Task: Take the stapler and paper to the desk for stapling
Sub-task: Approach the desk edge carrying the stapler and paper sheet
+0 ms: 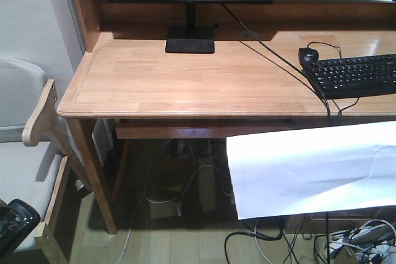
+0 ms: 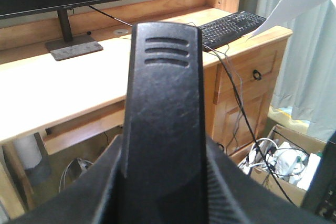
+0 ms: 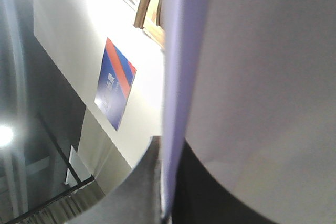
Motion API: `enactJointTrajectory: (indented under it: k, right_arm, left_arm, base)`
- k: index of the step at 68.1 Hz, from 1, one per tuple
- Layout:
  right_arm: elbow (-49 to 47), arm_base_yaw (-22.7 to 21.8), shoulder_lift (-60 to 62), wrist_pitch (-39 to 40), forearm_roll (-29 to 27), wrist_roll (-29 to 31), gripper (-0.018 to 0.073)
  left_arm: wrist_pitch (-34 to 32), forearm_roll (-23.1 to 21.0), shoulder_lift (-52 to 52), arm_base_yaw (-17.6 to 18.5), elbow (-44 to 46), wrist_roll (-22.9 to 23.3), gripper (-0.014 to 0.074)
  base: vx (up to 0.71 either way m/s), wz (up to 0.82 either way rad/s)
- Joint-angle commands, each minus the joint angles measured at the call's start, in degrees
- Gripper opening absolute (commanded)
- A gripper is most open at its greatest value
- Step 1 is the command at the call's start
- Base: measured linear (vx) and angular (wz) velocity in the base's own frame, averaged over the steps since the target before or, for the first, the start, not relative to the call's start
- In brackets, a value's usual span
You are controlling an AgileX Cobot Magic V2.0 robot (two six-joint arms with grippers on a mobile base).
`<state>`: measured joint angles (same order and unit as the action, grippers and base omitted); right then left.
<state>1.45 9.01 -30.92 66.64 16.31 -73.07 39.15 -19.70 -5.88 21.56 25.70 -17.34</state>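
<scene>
Grabbing done: left pincer (image 2: 164, 200) grips the stapler (image 2: 163, 108), right pincer (image 3: 169, 208) the paper (image 1: 309, 171) (five o'clock). Neither lies on the worktop (image 1: 185, 78).

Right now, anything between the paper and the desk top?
Yes, on the right. The paper hangs in front of the desk edge, and straight behind it the keyboard and mouse occupy the top, with a cable draped over the edge. Left of the keyboard, only the monitor stand at the back shows.
</scene>
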Motion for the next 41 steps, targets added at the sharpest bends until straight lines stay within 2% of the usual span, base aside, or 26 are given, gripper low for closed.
enactJointTrajectory:
  k: [1,41]
  right_arm:
    - [1.32,-0.08,-0.13,8.08,-0.74,0.73,-0.0001]
    - [1.32,-0.08,-0.13,8.13,-0.74,0.73,-0.0001]
  left_arm:
    - [-6.78,-1.67,-0.60,-0.02,1.65,0.10,-0.0006]
    - [-6.78,-1.67,-0.60,-0.02,1.65,0.10,-0.0006]
  base:
    - [0.14,-0.02]
    - [0.11,-0.02]
